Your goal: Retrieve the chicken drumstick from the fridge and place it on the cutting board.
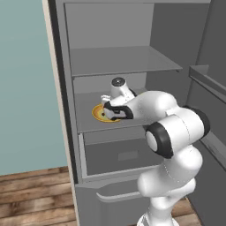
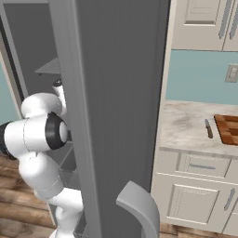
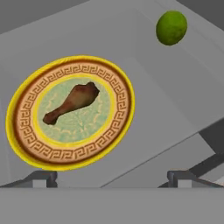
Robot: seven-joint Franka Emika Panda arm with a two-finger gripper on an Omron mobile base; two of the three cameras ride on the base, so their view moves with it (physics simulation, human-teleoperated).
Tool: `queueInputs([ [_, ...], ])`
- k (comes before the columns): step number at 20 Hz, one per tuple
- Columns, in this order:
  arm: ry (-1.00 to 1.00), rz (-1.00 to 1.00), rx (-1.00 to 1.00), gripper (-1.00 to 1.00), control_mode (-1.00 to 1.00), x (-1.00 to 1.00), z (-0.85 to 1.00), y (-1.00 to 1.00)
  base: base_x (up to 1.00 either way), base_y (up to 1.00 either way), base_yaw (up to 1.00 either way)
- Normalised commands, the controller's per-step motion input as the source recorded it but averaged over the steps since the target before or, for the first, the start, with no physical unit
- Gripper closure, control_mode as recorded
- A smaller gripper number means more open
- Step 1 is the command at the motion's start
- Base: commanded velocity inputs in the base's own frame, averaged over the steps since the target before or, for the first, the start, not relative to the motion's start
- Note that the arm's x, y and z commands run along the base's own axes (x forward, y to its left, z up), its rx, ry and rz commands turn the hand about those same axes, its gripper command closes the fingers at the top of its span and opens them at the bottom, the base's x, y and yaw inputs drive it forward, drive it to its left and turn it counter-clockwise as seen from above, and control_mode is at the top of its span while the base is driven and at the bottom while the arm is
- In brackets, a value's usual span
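Grey all through, the fridge [image 1: 114,62] stands open with its thick door [image 2: 116,93] swung wide, and everything else is easiest placed against it. Beyond that door, well off to the side on the pale counter [image 2: 186,125], lies the checkered cutting board [image 2: 228,129] with a small knife [image 2: 208,128] just beside it. Inside the fridge, above the pull-out drawer [image 1: 119,156], the middle shelf [image 3: 166,100] carries a yellow-rimmed plate [image 3: 26,144] toward its front edge, and a green lime [image 3: 171,27] sits further back on the same shelf, apart from the plate.

On the middle of that plate rests the chicken drumstick [image 3: 72,103], lying flat, plump end toward the lime and thin bone pointing away from it. It looks light and fairly stiff, though the rounded cooked skin may be slippery (a pinch on the bone alone would probably let it swivel). The thick meaty end, or the section just below it where the sides narrow, seems the safer place to close on, with the fingers set across its long axis.

Smallest of all, the gripper [image 3: 111,177] hovers above the shelf's front, just short of the plate; its fingertips [image 3: 43,177] stand wide apart, holding nothing and touching nothing
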Motion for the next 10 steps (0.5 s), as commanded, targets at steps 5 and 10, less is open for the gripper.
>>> queueInputs([
  [5,-0.02,-0.01,0.0,-1.0,-1.0,0.33,-0.13,0.0,0.0,0.0,0.0],
  [10,-0.07,0.0,0.0,-1.0,-1.0,0.12,-0.22,0.0,0.0,0.0,0.0],
])
